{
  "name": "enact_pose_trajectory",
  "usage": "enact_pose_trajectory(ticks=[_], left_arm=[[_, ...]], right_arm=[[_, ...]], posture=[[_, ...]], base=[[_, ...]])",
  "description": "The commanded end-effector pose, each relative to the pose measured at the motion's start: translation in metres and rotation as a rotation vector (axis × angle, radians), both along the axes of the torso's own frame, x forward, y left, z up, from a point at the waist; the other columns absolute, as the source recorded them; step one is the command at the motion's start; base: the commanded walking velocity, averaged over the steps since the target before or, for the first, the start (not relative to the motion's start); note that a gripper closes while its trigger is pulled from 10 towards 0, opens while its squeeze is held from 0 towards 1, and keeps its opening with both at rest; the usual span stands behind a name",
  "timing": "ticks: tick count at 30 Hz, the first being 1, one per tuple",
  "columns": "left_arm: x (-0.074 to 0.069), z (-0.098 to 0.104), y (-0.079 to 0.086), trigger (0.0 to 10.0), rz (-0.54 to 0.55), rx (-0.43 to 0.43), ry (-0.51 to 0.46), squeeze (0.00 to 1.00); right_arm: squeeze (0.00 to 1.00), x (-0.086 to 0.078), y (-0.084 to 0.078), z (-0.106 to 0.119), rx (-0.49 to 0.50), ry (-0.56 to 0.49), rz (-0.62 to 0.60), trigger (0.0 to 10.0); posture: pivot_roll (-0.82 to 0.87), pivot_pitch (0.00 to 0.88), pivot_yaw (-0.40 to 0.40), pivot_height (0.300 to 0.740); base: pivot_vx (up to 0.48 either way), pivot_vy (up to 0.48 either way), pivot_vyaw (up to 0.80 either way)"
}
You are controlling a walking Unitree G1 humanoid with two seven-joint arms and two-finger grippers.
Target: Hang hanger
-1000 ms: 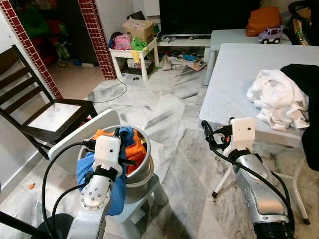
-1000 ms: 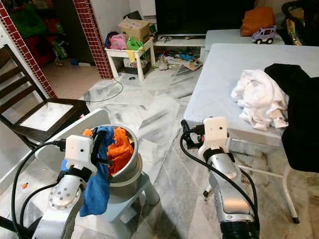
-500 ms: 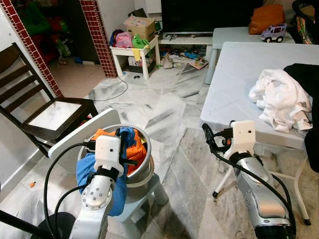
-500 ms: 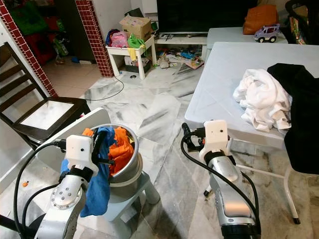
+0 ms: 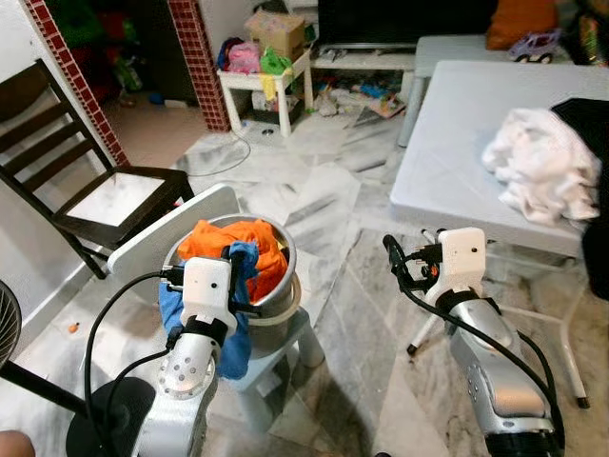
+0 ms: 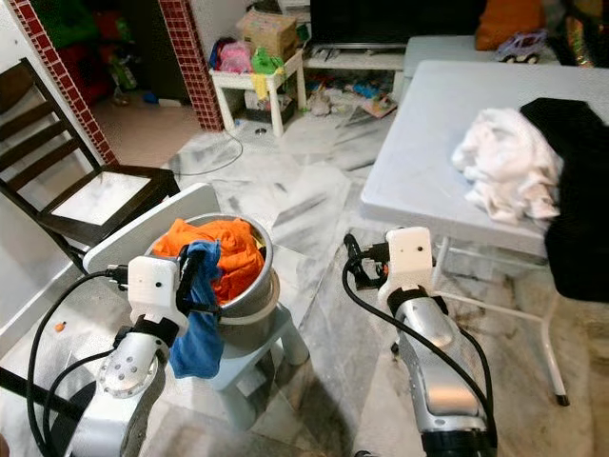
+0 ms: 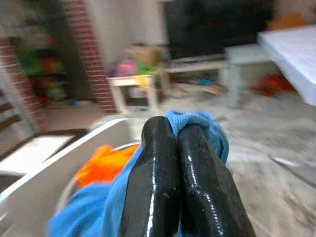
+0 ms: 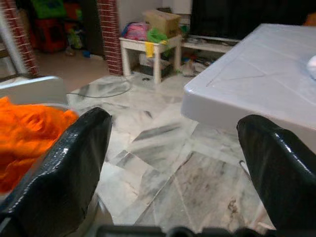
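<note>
So my left gripper (image 7: pixel 178 148) is at 7 o'clock, fingers clenched on blue cloth (image 5: pixel 238 328) lifted from bucket (image 5: pixel 276 309); right gripper (image 8: pixel 173 163) at 4 o'clock, fingers released, ready. Hanger: can't spot it.

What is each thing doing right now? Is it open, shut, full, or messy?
Left hand: shut on the blue cloth.
Right hand: open, holding nothing.
Metal tub: full of orange clothes, standing on a stool.
White clothes: crumpled on the table.
Black garment: draped over the table edge.
</note>
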State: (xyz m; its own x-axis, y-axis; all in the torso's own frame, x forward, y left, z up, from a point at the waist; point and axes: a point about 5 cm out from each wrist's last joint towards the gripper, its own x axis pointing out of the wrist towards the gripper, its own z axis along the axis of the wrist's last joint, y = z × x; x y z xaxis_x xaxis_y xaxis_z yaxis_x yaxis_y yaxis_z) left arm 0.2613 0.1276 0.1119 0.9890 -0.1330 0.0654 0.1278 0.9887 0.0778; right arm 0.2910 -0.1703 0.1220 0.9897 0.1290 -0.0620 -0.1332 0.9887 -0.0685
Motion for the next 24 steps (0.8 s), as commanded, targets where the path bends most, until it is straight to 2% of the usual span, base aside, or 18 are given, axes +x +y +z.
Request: enact_pose_trajectory(ticks=[1,8,24], left_arm=[[-0.0021,-0.0036,0.0026,10.0,0.008,0.014,0.018,0.00],[-0.0019,-0.0036,0.0029,10.0,0.006,0.018,0.019,0.00],[-0.0002,-0.0026,0.0012,10.0,-0.036,-0.039,0.024,0.00]], right_arm=[[0.00,0.0017,0.0056,0.0051,-0.003,-0.013,0.019,10.0],[0.00,0.0025,0.0059,0.0054,-0.004,-0.013,0.021,10.0],[0.00,0.0024,0.0078,0.0051,0.003,-0.013,0.023,10.0]], posture=[[-0.13,0.000,0.103,0.740],[-0.13,0.000,0.102,0.740],[-0.14,0.000,0.116,0.740]], base=[[-0.322,0.000,0.00],[-0.325,0.000,0.00],[0.000,0.000,0.00]])
